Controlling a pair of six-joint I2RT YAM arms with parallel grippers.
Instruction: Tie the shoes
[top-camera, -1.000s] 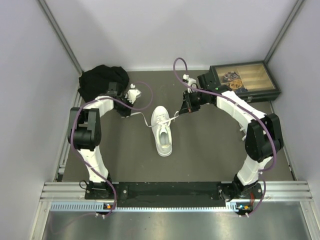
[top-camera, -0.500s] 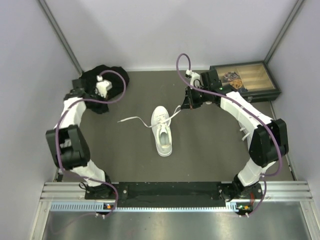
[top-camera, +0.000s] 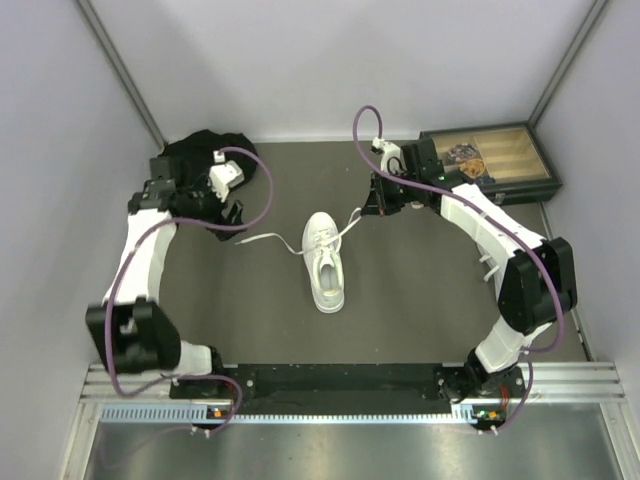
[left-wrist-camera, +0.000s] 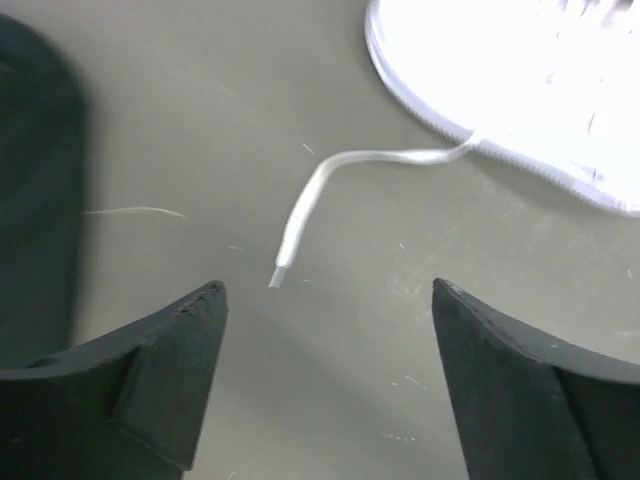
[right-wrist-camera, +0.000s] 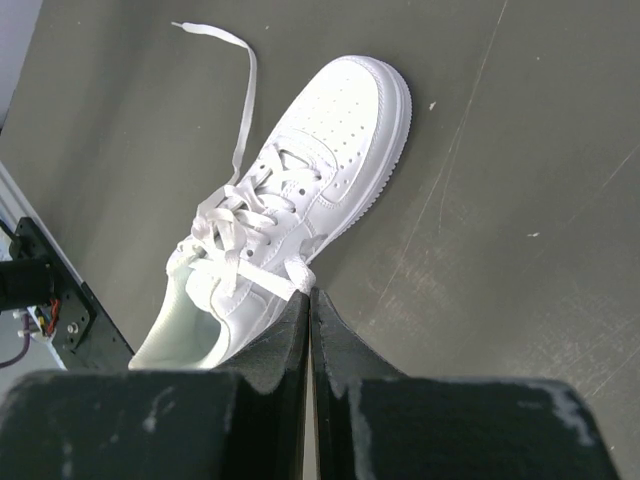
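The white shoe (top-camera: 326, 262) lies mid-table, toe away from the arms' bases. Its left lace (top-camera: 265, 238) trails loose across the mat to the left. My left gripper (top-camera: 233, 214) hovers open just beyond that lace's end. In the left wrist view the lace tip (left-wrist-camera: 278, 276) lies on the mat just ahead of the open left gripper (left-wrist-camera: 328, 290), closer to its left finger, touching nothing. My right gripper (top-camera: 370, 208) is shut on the shoe's right lace (top-camera: 350, 228), which runs taut up from the eyelets. The right wrist view shows the right gripper (right-wrist-camera: 310, 292) pinching that lace beside the shoe (right-wrist-camera: 310, 190).
A black cloth bundle (top-camera: 198, 156) sits at the back left, right behind the left gripper. A dark box with a wooden tray (top-camera: 490, 158) stands at the back right. Grey walls close in the mat on three sides.
The left gripper has opened and dropped the left lace, which now lies on the mat. The left arm swung out left, then came back over the lace end. The right gripper shifted slightly back.
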